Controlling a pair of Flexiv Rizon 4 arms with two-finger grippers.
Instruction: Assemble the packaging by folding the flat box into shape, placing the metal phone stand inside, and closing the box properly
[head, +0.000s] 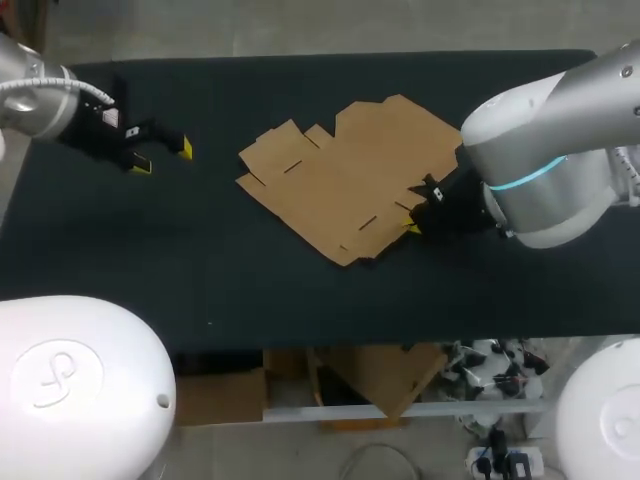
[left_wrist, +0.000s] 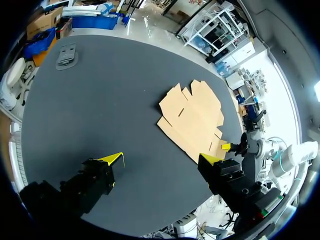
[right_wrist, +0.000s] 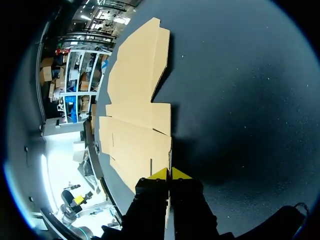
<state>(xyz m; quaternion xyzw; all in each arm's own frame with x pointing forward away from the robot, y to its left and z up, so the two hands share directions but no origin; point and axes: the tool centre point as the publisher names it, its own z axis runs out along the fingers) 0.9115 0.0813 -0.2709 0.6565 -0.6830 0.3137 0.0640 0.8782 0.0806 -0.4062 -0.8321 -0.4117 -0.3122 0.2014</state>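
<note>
The flat box (head: 345, 180) is plain brown cardboard, matt and smooth. The table (head: 150, 250) top is dark and matt. The right arm (head: 560, 140) wears a smooth, glossy silver shell.

Counter (head: 200, 270): 1.
Flat cardboard sheet (head: 345, 175), cut with flaps and slots: 1, lying on the counter.
Small grey piece (left_wrist: 66, 54) near the counter's far edge: 1; too small to tell what it is.
Arms: 2, left arm (head: 40, 95) and right arm (head: 560, 150).
Fingers (left_wrist: 114, 159): 4 in all, 2 per arm, each yellow-tipped.
</note>
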